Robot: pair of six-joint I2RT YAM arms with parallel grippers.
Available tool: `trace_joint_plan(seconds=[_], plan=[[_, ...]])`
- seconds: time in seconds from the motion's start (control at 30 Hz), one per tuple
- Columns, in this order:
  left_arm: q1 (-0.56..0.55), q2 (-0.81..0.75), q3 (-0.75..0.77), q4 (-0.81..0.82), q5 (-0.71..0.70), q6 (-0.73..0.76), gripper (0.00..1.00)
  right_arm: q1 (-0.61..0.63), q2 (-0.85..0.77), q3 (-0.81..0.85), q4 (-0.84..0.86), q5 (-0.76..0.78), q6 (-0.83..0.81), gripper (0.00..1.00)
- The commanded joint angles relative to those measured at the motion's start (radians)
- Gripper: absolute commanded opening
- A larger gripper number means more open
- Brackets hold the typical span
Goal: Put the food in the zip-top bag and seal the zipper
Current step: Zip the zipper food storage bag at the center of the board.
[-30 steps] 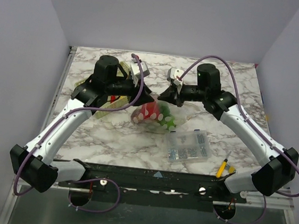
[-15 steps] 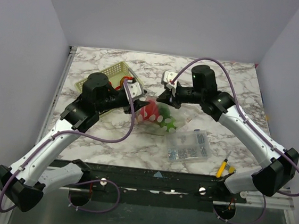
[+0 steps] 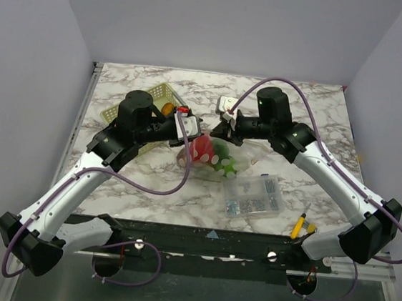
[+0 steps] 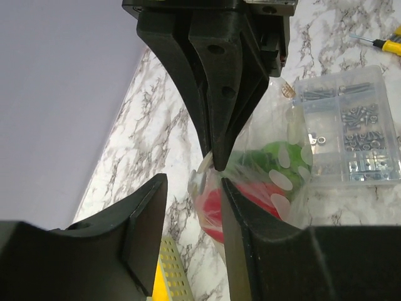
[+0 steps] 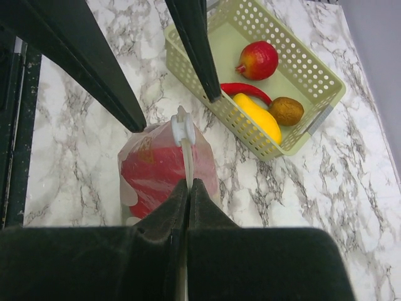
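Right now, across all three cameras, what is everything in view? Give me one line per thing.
zip-top bag: one, clear with white dots, table centre
bagged red food: one, red, inside the bag
bagged green food: count unclear, green, inside the bag
round fruit: one, red, in the basket
chilli: one, red, in the basket
yellow piece: one, yellow, in the basket
brown piece: one, brown, in the basket
basket: one, pale yellow-green, far left
zipper slider: one, white, bag mouth
compartment box: one, clear, near right of the bag
screwdriver: one, yellow-handled, near right edge
table: one, marbled white
left tool: black, open, astride the bag mouth
right tool: black, shut on the bag mouth
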Motion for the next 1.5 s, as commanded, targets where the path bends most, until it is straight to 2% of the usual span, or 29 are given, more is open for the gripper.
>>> trace_joint_plan(seconds=[0.0,0.2,0.47,0.7,0.97,1.2,1.33,1.47], plan=[[-0.012,0.038,0.054,-0.043,0.046,0.058,0.41,0.009,0.007,0.037,-0.015,0.017,-0.017,0.01],[-0.015,0.076,0.079,-0.083,0.044,0.088,0.35,0.011,0.007,0.037,-0.018,0.016,-0.017,0.00],[-0.015,0.086,0.078,-0.083,0.058,0.087,0.18,0.013,0.000,0.029,-0.012,-0.001,-0.026,0.00],[-0.014,0.115,0.099,-0.106,0.105,0.087,0.09,0.017,-0.007,0.002,0.035,-0.023,-0.045,0.00],[-0.014,0.143,0.104,-0.102,0.134,0.072,0.08,0.024,-0.051,-0.092,0.159,-0.044,-0.106,0.00],[-0.014,0.173,0.110,-0.104,0.177,0.051,0.07,0.028,-0.086,-0.150,0.281,-0.038,-0.083,0.00],[-0.014,0.179,0.110,-0.093,0.191,0.029,0.07,0.029,-0.089,-0.156,0.298,0.002,-0.062,0.00],[-0.015,0.185,0.110,-0.084,0.190,0.022,0.08,0.028,-0.099,-0.179,0.327,-0.026,-0.047,0.00]])
